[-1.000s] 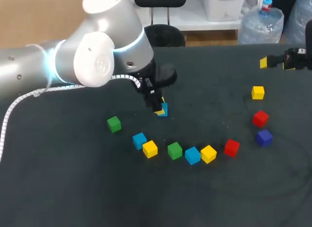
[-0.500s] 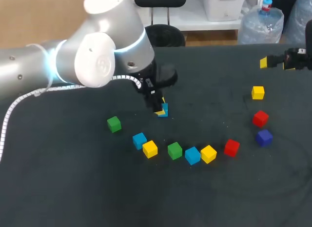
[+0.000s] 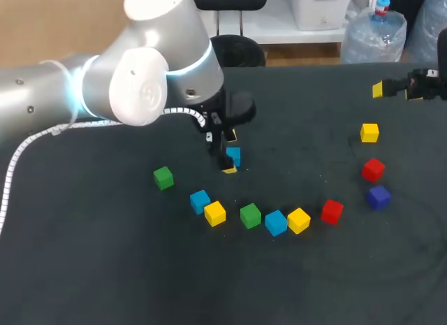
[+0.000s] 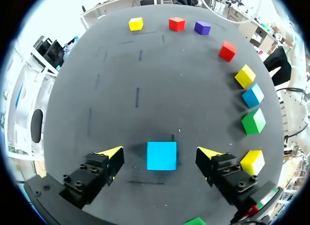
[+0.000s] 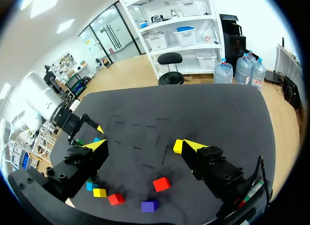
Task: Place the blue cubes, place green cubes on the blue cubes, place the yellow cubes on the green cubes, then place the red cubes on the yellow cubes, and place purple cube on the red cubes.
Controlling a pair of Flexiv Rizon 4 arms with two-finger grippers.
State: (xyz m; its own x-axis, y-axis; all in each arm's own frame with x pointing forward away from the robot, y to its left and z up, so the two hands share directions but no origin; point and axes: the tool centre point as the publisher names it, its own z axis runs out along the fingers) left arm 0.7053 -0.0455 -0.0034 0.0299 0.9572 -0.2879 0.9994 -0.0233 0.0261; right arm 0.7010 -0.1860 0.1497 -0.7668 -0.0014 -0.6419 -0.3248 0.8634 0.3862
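Observation:
A blue cube (image 4: 162,155) rests on the dark table between the wide-open fingers of my left gripper (image 4: 161,154), with a gap on each side. From above, that gripper (image 3: 228,154) stands over the same blue cube (image 3: 233,156) near the table's middle. In front of it lies a curved row: green cube (image 3: 163,177), blue (image 3: 200,200), yellow (image 3: 215,213), green (image 3: 250,215), blue (image 3: 276,222), yellow (image 3: 299,220), red (image 3: 332,211). A purple cube (image 3: 378,196), a red one (image 3: 373,169) and a yellow one (image 3: 369,133) lie at the right. My right gripper (image 3: 394,89) hovers open and empty at the far right.
The left arm's large elbow (image 3: 147,66) hangs over the table's back left. Bare table (image 3: 105,269) lies in front of the cube row, and more of it shows behind the left gripper. In the right wrist view the yellow cube (image 5: 178,146) sits beside one finger.
My left gripper's fingers have spread apart and let go of the blue cube, which now sits on the table between them. The right arm has not moved.

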